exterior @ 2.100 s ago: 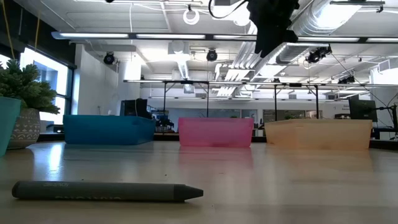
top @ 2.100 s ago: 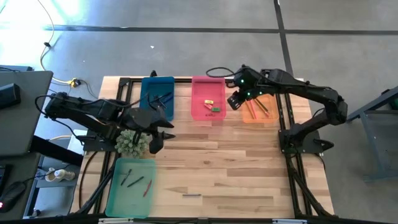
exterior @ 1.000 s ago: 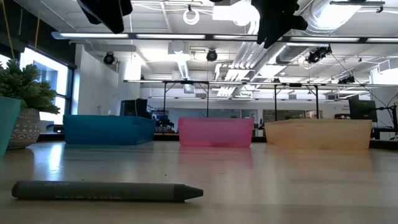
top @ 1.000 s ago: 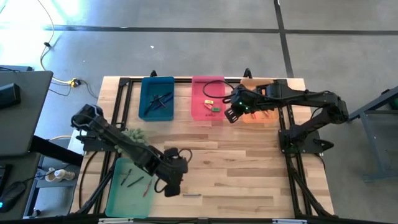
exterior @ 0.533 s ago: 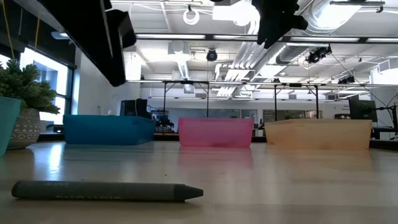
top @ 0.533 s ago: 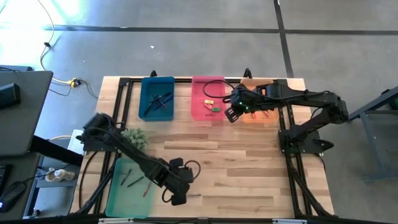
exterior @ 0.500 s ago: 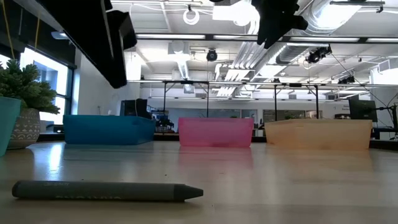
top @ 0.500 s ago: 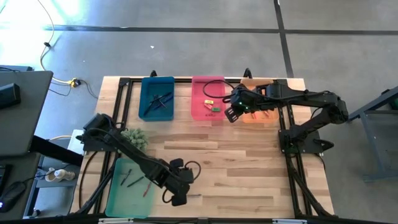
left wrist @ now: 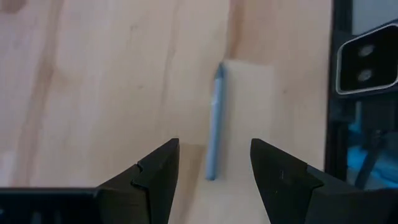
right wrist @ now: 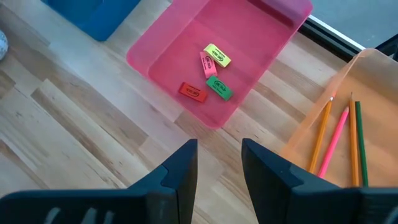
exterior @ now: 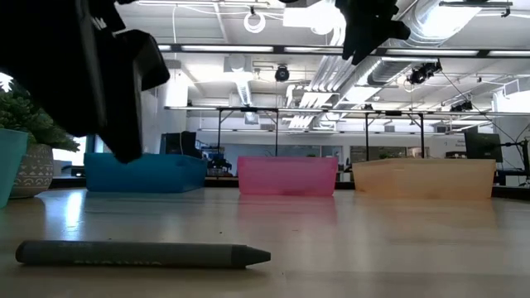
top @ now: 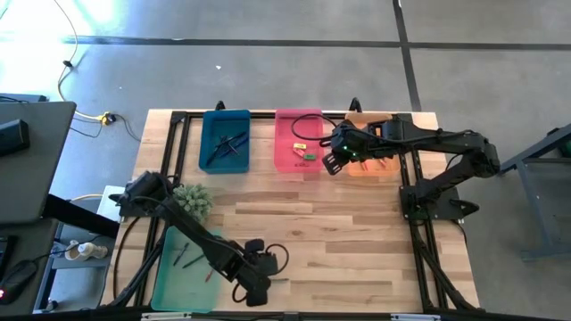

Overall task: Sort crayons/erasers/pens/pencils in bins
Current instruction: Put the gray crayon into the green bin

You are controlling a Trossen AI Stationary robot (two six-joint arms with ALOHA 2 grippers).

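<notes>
Lowered left gripper (left wrist: 214, 171), parted, straddles slim matte grey crayon (left wrist: 214, 127).

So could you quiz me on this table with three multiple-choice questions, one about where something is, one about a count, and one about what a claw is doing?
1. Where does the grey crayon lie?
A. In the blue bin
B. On the bare wood, outside any bin
C. In the orange bin

2. How many erasers are in the pink bin?
A. Two
B. Four
C. Six

3. What is the left gripper doing?
A. Open above the crayon, one finger on each side
B. Shut on an eraser
C. Resting inside the green bin

Answers: B, the low view shows it alone on the tabletop; B, the right wrist view shows yellow, pink, red and green; A, the left wrist view shows the crayon between spread fingers.
</notes>
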